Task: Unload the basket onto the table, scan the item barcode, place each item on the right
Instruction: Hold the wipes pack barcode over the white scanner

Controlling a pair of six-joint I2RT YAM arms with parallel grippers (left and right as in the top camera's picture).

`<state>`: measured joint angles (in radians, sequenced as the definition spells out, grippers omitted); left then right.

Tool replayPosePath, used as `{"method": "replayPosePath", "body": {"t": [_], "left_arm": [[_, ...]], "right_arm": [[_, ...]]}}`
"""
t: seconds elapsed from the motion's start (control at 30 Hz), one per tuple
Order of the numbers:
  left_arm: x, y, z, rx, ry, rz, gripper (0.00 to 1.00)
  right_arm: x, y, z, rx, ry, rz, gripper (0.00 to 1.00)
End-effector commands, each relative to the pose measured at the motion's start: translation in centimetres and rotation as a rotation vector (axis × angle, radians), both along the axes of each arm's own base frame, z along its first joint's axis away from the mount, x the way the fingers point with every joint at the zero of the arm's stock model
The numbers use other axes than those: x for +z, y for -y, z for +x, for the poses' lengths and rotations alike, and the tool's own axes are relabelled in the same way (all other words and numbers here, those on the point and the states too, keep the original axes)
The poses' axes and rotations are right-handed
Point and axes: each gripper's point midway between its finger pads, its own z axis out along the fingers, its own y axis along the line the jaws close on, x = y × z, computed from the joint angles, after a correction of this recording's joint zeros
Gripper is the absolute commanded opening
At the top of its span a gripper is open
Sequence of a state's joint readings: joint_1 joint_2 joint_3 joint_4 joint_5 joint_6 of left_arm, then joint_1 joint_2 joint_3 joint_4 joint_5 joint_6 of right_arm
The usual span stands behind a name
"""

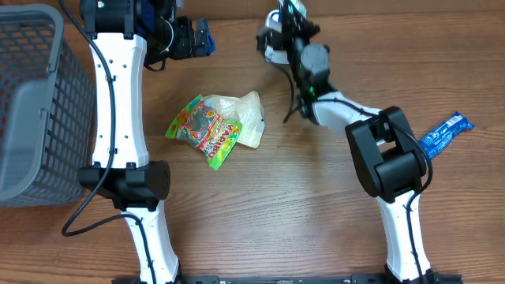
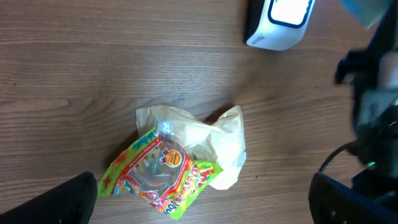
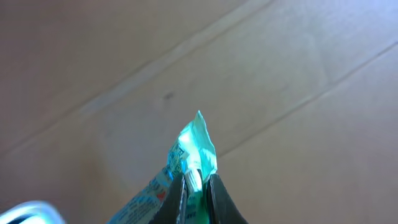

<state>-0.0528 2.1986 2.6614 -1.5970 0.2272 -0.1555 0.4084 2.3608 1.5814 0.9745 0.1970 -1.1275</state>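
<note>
Basket (image 1: 67, 102) left, candy bag (image 1: 207, 132) centre (blue packet (image 1: 443, 132) right).

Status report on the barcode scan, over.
Left gripper open, empty. Right gripper shut on teal packet, near the white scanner. Candy bag mid-table, not in the way.

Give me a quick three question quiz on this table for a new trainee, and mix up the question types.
1. True or false: the right hand is shut on a green packet.
2. Which lies nearest the basket: A candy bag, B blue packet, C scanner?
3. Fill in: the left hand is ____, holding nothing.
Key: 1 true; 2 A; 3 open.
</note>
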Motion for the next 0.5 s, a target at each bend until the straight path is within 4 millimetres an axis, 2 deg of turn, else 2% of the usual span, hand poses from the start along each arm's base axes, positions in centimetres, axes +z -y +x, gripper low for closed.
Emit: {"method": "replayPosePath", "body": {"t": [0.0, 0.13, 0.2, 0.33, 0.47], "left_arm": [[1.2, 0.5, -0.5, -0.007, 0.025, -0.003, 1.0], [1.2, 0.5, -0.5, -0.007, 0.025, -0.002, 1.0], [1.2, 0.5, -0.5, -0.007, 0.025, -0.002, 1.0], [1.2, 0.6, -0.5, -0.007, 0.025, -0.003, 1.0], [1.2, 0.5, -0.5, -0.007, 0.025, -0.002, 0.99]], "right_arm": [[2.8, -0.5, 1.3, 0.044, 0.037, -0.045, 0.04], [1.7, -1.4, 1.5, 0.053, 0.053, -0.27, 0.04], [-0.4, -1.8, 1.8, 0.046, 0.03, -0.437, 0.04], [-1.8, -1.9, 1.9, 0.058, -0.015, -0.473, 0.04], [-0.4, -1.8, 1.8, 0.044, 0.038, -0.452, 0.04]]}}
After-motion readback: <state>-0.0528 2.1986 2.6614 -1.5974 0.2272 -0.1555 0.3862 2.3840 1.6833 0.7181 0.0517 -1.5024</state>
